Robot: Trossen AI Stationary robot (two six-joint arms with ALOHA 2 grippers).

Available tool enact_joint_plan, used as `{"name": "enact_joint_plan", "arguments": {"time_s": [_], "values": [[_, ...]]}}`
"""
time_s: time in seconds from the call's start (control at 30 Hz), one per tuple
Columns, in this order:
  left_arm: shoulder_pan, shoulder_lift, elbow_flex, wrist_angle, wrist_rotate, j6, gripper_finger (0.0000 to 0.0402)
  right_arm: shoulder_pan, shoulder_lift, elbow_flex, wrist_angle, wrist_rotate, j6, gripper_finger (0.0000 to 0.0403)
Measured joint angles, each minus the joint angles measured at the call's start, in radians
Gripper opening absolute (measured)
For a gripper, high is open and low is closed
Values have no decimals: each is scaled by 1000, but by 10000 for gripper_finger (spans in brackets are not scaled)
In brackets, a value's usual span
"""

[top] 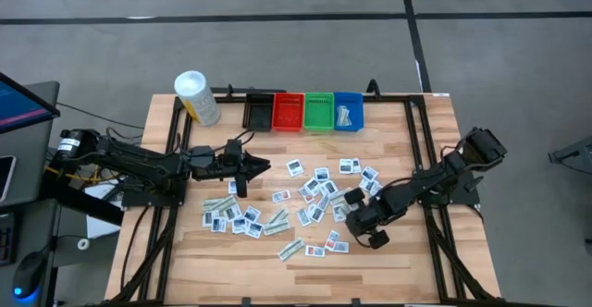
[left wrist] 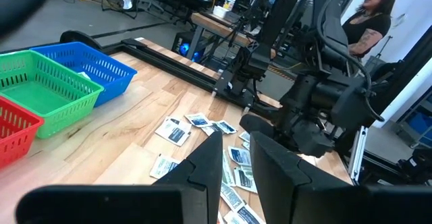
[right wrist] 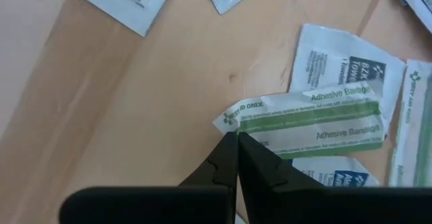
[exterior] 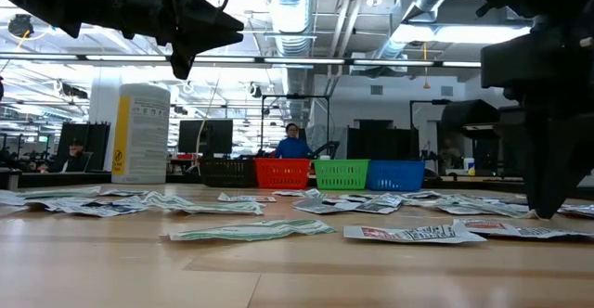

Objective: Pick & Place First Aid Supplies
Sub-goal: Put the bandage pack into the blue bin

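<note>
Many small flat white packets, the first aid supplies (top: 314, 194), lie scattered on the wooden table; the low view shows them (exterior: 251, 229) flat on the wood. My right gripper (top: 356, 222) points down at the right part of the scatter, shut at the corner of a pale-green adhesive bandage strip (right wrist: 310, 116). This strip lies partly over other packets (right wrist: 337, 62). My left gripper (top: 259, 167) hangs level above the table left of the scatter, open with nothing between its fingers (left wrist: 202, 173). My right gripper meets the bandage strip at one corner of its end (right wrist: 237, 131), the two fingertips (right wrist: 226, 150) closed together there. The fingers come from above, pointing steeply down. The strip lies flat on the table and on the packets under it.
Four small bins stand in a row at the far edge: black (top: 258, 112), red (top: 288, 111), green (top: 318, 111), blue (top: 348, 111) with white items inside. A white-capped yellow bottle (top: 197, 97) stands at the far left. Bare wood lies along the near edge.
</note>
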Motion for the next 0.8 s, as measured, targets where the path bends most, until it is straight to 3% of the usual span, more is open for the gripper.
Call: {"name": "enact_joint_plan", "arguments": {"time_s": [0.3, 0.6, 0.8], "values": [[0, 0, 0, 0, 0, 0, 76, -6, 3, 36, -73, 154, 0, 0], [0, 0, 0, 0, 0, 0, 76, -18, -39, 57, -128, 182, -3, 0], [0, 0, 0, 0, 0, 0, 76, -29, -114, 57, -119, 269, -42, 0]]}}
